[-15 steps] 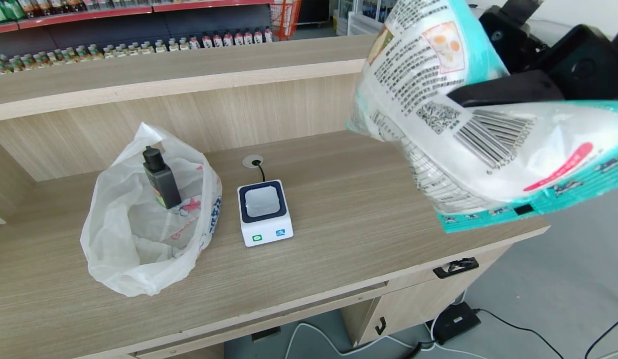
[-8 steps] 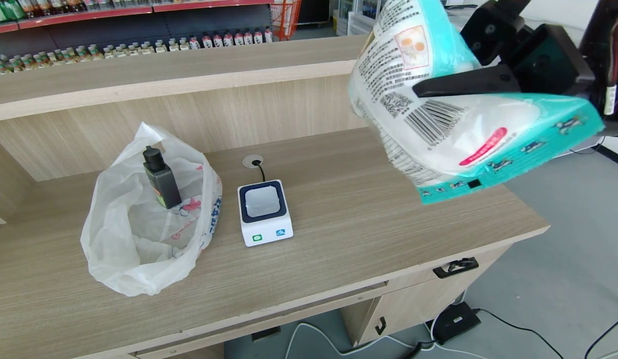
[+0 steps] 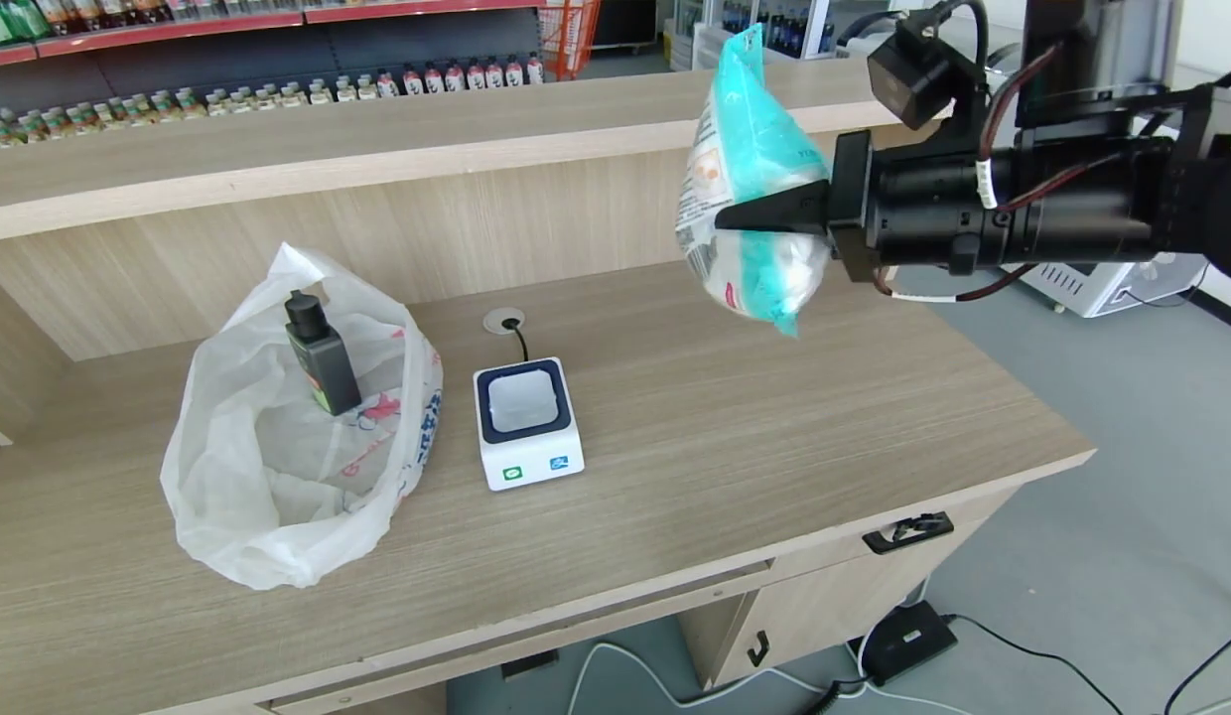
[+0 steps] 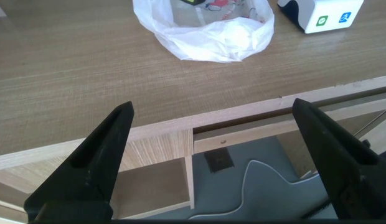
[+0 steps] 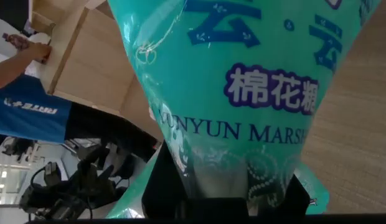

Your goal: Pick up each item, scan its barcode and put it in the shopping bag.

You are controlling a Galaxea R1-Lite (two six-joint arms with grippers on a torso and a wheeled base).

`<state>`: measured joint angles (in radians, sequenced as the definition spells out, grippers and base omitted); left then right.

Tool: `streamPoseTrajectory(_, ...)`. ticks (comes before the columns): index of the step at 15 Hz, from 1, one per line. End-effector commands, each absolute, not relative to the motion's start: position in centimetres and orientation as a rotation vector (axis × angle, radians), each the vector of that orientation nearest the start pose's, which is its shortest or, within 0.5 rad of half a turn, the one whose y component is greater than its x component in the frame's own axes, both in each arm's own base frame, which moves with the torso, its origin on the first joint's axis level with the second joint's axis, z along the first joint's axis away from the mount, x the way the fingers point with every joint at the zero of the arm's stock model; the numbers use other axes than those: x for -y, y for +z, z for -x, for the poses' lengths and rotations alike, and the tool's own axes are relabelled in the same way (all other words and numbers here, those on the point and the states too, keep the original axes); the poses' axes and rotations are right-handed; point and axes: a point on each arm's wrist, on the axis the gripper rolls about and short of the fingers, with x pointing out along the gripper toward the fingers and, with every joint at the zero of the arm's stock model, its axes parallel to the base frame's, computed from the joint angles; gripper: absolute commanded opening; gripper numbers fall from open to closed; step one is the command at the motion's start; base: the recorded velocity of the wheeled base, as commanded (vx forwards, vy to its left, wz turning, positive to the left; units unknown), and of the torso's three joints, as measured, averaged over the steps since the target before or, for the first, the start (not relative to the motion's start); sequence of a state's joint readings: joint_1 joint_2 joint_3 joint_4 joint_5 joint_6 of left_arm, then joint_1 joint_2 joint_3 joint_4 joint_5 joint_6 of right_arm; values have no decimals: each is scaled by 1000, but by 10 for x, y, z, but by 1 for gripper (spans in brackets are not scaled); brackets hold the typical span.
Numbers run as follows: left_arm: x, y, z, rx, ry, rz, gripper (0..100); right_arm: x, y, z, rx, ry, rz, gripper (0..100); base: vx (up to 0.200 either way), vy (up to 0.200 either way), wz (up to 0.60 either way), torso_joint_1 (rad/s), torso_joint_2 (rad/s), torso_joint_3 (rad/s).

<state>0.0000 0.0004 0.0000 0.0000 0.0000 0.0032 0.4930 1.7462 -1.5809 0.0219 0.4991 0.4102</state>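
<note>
A teal and white snack bag (image 3: 750,209) hangs in the air above the right part of the counter, with my right gripper (image 3: 774,214) shut on it. The same snack bag (image 5: 243,93) fills the space between the dark fingers in the right wrist view. The white scanner (image 3: 527,422) with its dark-framed window sits mid-counter. Left of it lies the open white shopping bag (image 3: 288,467), a dark bottle (image 3: 321,355) standing inside. My left gripper (image 4: 211,158) is open, low before the counter's front edge, near the shopping bag (image 4: 205,31) and the scanner (image 4: 320,12).
A raised wooden ledge (image 3: 377,149) runs along the back of the counter (image 3: 725,427). A cable grommet (image 3: 503,321) sits behind the scanner. The counter's right end (image 3: 1082,452) drops off to the floor, where cables and a power brick (image 3: 898,641) lie.
My right arm has swung the snack bag away from the camera and out over the counter, turning it so its barcode face shows only narrowly.
</note>
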Motion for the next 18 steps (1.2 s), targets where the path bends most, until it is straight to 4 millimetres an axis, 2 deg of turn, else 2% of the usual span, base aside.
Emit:
streamPoseTrajectory(1,0,75,23,0,0,-3,100,-194,308,-299,-371,789,-278,0,0,0,0,0,0,0)
streamPoseTrajectory(3,0,75,23,0,0,-3,100,-206,301,-299,-308,629,-108,0,0,0,0,0,0,0)
streamPoseTrajectory(6,0,75,23,0,0,-3,100,-207,308,-284,-266,656,72,0,0,0,0,0,0,0)
streamPoseTrajectory(9,0,75,23,0,0,-3,100,-199,319,-274,-255,638,137,0,0,0,0,0,0,0)
streamPoseTrajectory(12,0,75,23,0,0,-3,100,-197,330,-276,-208,628,146,0,0,0,0,0,0,0)
streamPoseTrajectory(15,0,75,23,0,0,-3,100,-195,330,-274,-208,634,168,0,0,0,0,0,0,0)
streamPoseTrajectory(18,0,75,23,0,0,-3,100,-198,329,-275,-181,647,258,0,0,0,600,1,-7,4)
